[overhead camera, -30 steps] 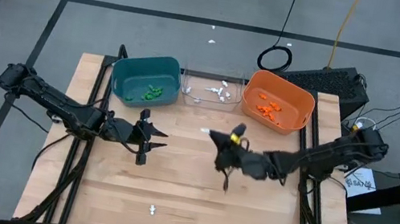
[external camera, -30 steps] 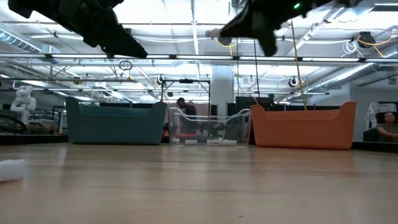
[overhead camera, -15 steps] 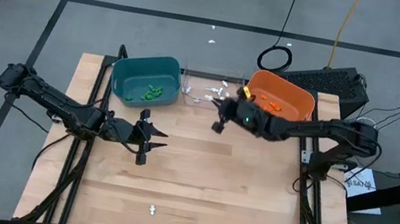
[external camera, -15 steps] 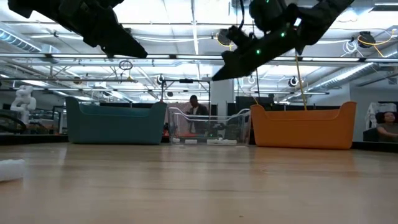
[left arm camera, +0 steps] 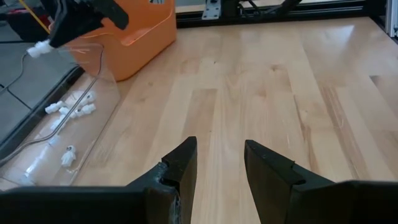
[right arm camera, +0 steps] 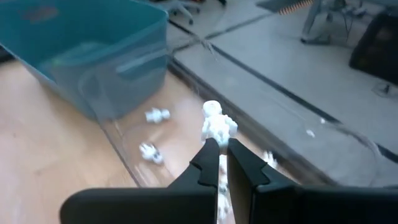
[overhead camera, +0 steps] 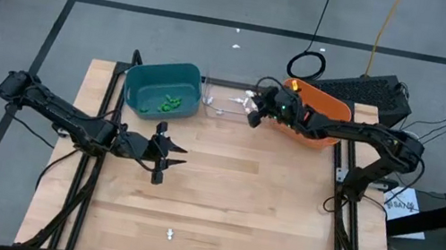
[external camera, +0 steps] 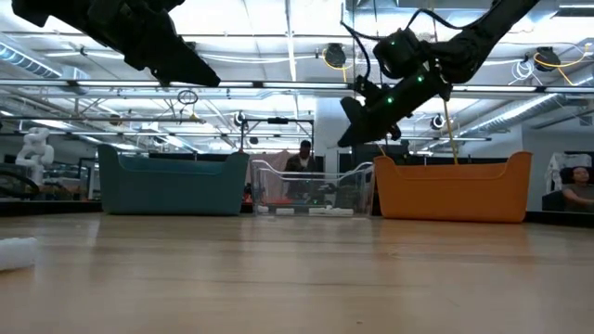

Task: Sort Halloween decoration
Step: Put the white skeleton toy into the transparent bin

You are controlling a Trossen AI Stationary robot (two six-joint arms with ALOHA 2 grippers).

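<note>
High: right end effector (overhead camera: 253, 112) over clear bin (overhead camera: 218, 111), between teal bin (overhead camera: 162, 88) and orange bin (overhead camera: 319, 123); left end effector (overhead camera: 165, 155) above surface (overhead camera: 227, 208) | Low: right arm above clear bin | Left wrist: fingers (left arm camera: 180, 165) apart, empty | Right wrist: fingers (right arm camera: 208, 158) clamped on white trinket (right arm camera: 217, 126) above clear bin's white trinkets (right arm camera: 151, 152).

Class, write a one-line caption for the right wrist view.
Right gripper holds a white trinket above the clear bin.

Teal bin (overhead camera: 162, 89), clear bin (overhead camera: 232, 99) and orange bin (overhead camera: 325, 124) lined up along the wooden bench (overhead camera: 218, 206) edge.
</note>
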